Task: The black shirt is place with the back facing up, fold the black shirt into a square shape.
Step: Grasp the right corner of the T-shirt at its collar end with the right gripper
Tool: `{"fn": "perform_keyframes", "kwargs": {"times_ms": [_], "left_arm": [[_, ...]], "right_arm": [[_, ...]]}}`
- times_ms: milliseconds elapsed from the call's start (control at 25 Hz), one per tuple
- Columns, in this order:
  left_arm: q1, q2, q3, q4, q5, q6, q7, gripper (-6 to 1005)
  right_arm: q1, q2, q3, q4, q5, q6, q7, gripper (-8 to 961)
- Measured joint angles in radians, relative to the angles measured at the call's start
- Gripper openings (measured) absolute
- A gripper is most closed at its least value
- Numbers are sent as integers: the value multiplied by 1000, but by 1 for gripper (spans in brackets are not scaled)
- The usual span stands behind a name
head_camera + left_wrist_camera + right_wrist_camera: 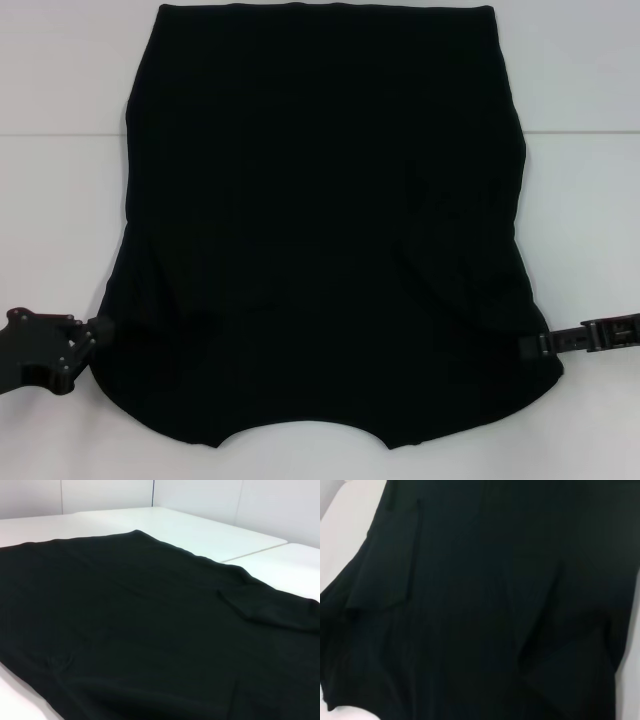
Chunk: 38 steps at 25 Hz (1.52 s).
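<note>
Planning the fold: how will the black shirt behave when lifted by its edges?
The black shirt probably drapes limply: it lies flat with soft creases near the sleeves. It looks light, so a push likely bunches it on the white table rather than sliding it whole.

Left end effector: matte black, chunky angular linkage plates with small silver screws (pivot bolts visible). Right end effector: black too, slim segmented bar, ribbed blocks, several pale screws.

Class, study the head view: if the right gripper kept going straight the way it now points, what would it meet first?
Probably the black shirt: the right gripper points inward at its side edge, already touching or nearly so; height above the table is unclear.
</note>
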Motion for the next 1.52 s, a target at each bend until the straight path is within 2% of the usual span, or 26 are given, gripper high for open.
{"fn": "perform_keyframes", "kwargs": {"times_ms": [200,560,760,960,1400,1520], "left_arm": [[0,0,0,0,0,-4,1,6],[-1,0,0,-3,0,-12,12,5],[-1,0,0,-3,0,-12,13,5],[-1,0,-11,-3,-2,-12,15,5],[-1,0,-25,-5,-14,-12,26,6],[-1,0,-25,-6,-14,-12,26,6]], "right_arm": [[10,9,-1,-2,0,-21,-7,795],[11,12,-2,-3,0,-30,-1,794],[15,12,-4,-4,-39,-24,19,721],[19,19,-4,-12,-64,-11,48,482],[22,21,-4,-14,-64,-6,50,45],[18,21,-4,-14,-64,-6,46,22]]}}
